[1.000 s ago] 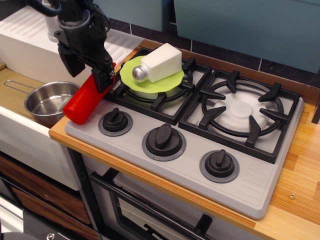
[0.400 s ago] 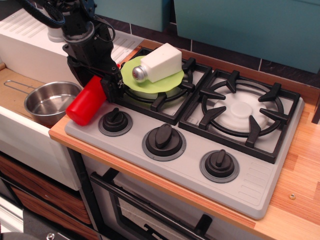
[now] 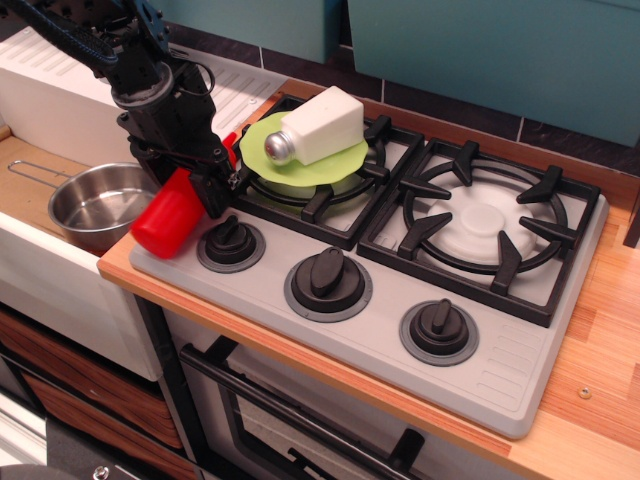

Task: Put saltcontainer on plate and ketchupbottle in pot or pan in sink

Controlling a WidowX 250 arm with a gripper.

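The white saltcontainer (image 3: 320, 125) with its silver cap lies on the lime-green plate (image 3: 345, 165), which rests on the left burner grate. My gripper (image 3: 205, 180) is shut on the red ketchupbottle (image 3: 167, 213) at the stove's left front corner. The bottle's base points toward the sink and its nozzle tip shows beyond my fingers. The steel pot (image 3: 95, 205) with a wire handle sits in the white sink (image 3: 40, 265), just left of the bottle.
The grey stove (image 3: 400, 330) has three black knobs along its front and a second burner grate (image 3: 485, 225) at right. The ribbed drainboard (image 3: 60, 70) lies behind the sink. A wooden counter edge (image 3: 120, 270) runs under the stove.
My gripper has tilted and shifted slightly right and down with the ketchupbottle. The bottle's base has not swung nearer the pot. The saltcontainer and plate have not moved.
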